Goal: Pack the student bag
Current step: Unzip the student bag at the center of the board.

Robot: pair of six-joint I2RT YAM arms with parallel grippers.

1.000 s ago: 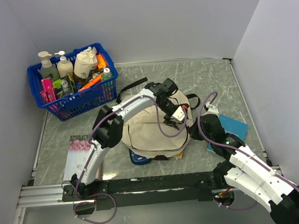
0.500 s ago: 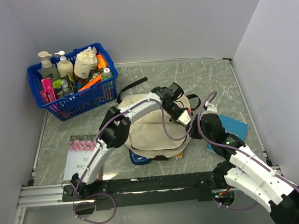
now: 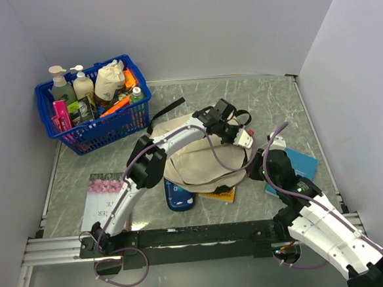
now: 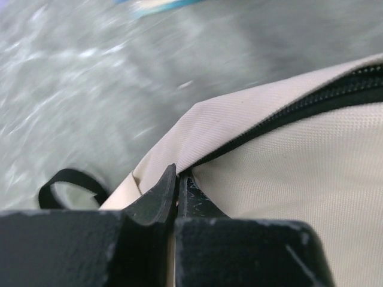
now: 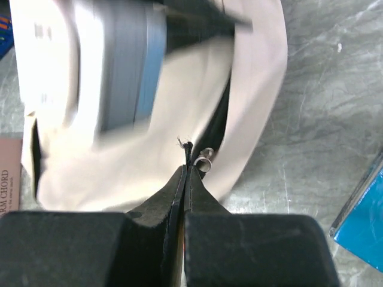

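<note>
The student bag [image 3: 193, 169] is matt woven cloth; the table [image 3: 274, 98] looks like glossy grey marble.

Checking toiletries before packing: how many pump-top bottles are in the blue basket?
2: greyish pump bottle in the blue basket's far-left corner, cream pump bottle right beside it; others may be hidden.

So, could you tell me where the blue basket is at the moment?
In the top view, the blue basket sits at the far left corner of the table, behind and left of the cream backpack.
</note>
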